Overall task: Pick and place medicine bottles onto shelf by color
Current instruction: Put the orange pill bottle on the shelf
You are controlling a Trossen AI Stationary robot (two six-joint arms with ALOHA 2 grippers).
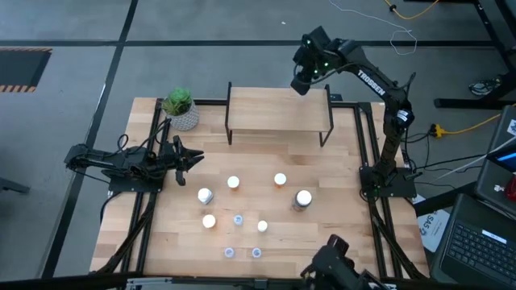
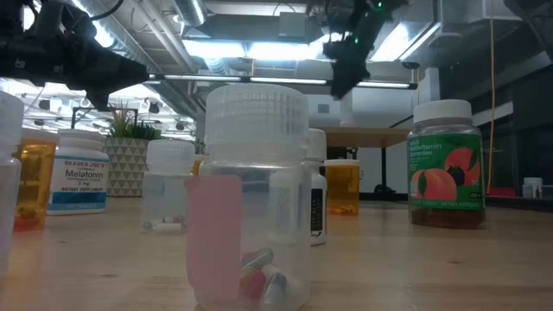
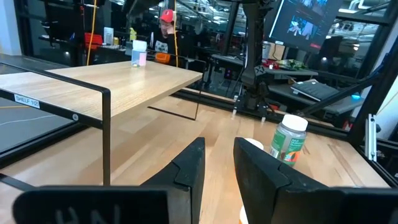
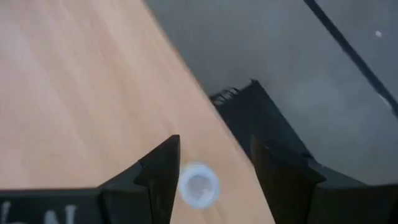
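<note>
- High view: the right gripper (image 1: 305,83) hangs over the shelf (image 1: 278,113), near its right back corner.
- Its fingers are apart, with a tiny clear bottle (image 4: 198,185) standing between them on the shelf top, near the edge.
- The left gripper (image 1: 193,159) waits left of the shelf's front, fingers slightly apart, holding nothing.
- Other bottles (image 1: 303,198) stand on the table in front of the shelf.

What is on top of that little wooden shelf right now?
One tiny clear bottle stands near a corner of the shelf, directly below the right end effector, whose fingers are spread apart. From above, the arm covers that corner, so the bottle is hidden there.
</note>
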